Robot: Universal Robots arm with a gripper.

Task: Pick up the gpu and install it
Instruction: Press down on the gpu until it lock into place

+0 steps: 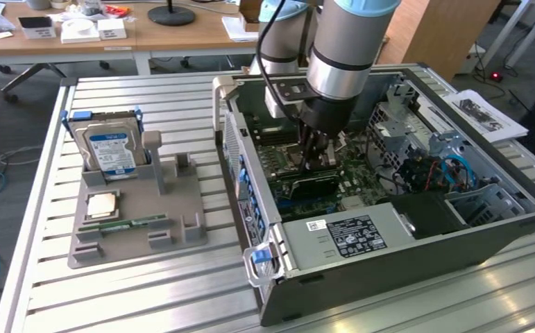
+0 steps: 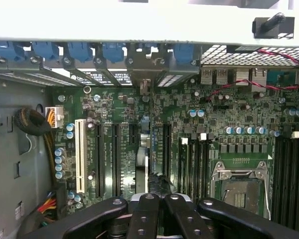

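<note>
Tight squeeze inside the case

The gripper (image 1: 316, 161) is sitting low over the motherboard (image 2: 189, 124), with the gpu (image 2: 143, 149) standing on edge right beneath it; case walls (image 1: 248, 173) and the power supply (image 1: 350, 236) are boxing it in; cables (image 1: 434, 173) are crowding the exterior view's right; straight up is staying clear.

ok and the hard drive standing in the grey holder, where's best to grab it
Take the hard drive by its upper end, from straight above, pinching across its thin depth: it stands upright with its lower end in the grey holder, leaving the top free.
</note>
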